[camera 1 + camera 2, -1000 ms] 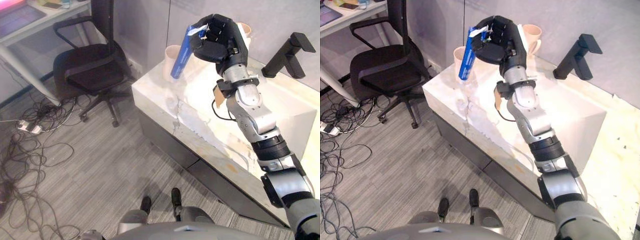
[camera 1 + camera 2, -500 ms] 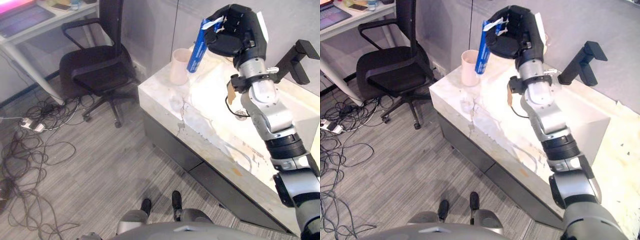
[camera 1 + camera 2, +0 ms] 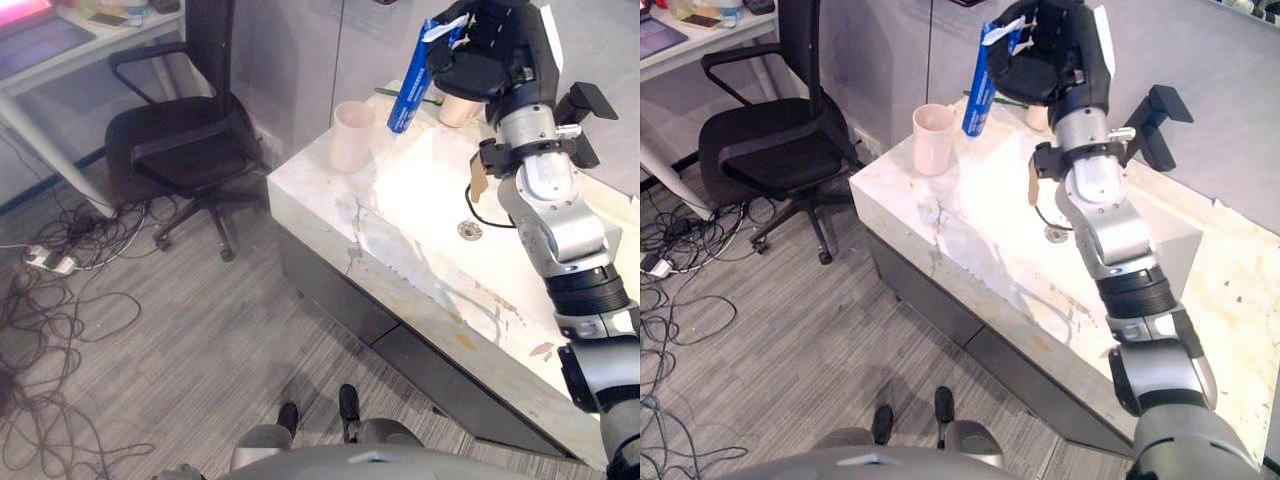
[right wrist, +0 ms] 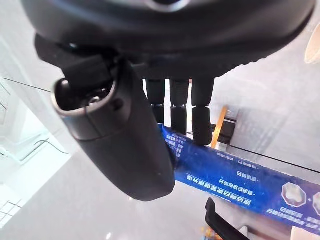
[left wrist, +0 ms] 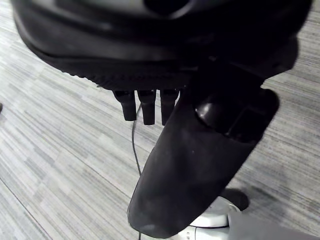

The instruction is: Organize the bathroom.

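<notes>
Overhead, the right hand (image 3: pixel 487 62) is gripping a blue toothpaste tube (image 3: pixel 410 82).
Its long axis is running steeply downward and leftward from the curled fingers, its low end hanging just right of the pink cup (image 3: pixel 350 136) on the vanity's far-left corner (image 3: pixel 300 190).

marble counter (image 3: pixel 400 250), pink cup (image 3: pixel 351 136), black faucet (image 3: pixel 1158 125)
</notes>
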Motion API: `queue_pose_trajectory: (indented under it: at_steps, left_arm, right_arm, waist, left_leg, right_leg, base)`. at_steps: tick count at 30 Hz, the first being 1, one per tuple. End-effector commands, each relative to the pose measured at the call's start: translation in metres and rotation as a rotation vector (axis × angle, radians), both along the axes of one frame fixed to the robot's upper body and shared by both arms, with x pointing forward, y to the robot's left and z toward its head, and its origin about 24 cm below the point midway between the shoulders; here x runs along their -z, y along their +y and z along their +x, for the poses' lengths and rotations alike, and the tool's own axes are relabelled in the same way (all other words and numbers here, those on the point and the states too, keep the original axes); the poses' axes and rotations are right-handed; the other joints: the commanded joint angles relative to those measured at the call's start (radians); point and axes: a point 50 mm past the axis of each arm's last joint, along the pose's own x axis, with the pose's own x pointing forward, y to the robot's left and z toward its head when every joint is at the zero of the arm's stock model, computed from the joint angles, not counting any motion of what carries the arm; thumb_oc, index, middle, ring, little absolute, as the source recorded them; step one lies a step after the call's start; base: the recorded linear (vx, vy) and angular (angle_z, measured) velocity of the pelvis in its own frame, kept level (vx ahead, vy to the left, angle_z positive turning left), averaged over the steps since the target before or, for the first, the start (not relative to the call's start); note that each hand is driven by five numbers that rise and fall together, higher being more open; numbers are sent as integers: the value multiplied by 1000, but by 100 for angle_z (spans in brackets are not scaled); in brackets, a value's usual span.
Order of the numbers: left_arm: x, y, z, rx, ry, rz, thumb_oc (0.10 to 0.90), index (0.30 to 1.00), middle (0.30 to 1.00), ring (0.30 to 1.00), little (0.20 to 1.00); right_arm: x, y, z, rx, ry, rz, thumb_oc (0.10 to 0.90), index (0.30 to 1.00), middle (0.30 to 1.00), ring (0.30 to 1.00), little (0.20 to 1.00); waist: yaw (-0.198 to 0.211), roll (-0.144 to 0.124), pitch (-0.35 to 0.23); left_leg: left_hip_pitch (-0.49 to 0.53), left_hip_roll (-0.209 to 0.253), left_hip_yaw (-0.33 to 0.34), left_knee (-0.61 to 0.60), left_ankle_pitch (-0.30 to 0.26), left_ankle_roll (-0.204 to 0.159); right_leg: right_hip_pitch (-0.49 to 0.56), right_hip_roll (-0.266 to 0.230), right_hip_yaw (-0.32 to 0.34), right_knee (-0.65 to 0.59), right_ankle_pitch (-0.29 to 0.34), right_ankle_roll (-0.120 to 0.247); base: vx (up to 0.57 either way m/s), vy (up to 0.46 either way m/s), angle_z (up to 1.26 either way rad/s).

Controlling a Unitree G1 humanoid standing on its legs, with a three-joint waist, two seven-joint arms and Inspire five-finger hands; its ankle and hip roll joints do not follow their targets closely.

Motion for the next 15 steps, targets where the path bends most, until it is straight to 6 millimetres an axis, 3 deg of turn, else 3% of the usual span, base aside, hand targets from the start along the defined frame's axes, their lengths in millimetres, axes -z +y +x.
queue_pose_trajectory:
  at_steps: [1,15]
  left_arm:
    - [-10,35,-49,-14,160,111,800,900,900,900,900]
    - [-9,31,-52,-71,150,103,800,900,900,900,900]
  right_arm:
    - [-100,-2,-50,-59,-523,132,400,300,300,300,300]
    - [-111,-21,-58,-27,-587,303,400,300,300,300,300]
  waist:
    - [17,-30,-150]
    - [19,-34,-182]
  left_leg:
    - [-45,-45,52,79,-115,53]
    - [-42,-40,55,55,-96,46]
  right_leg:
    - [-14,14,29,81,-75,49]
    - [7,19,24,57,-76,43]
  base:
    - [-12,28,-4]
    - [-1,18,0]
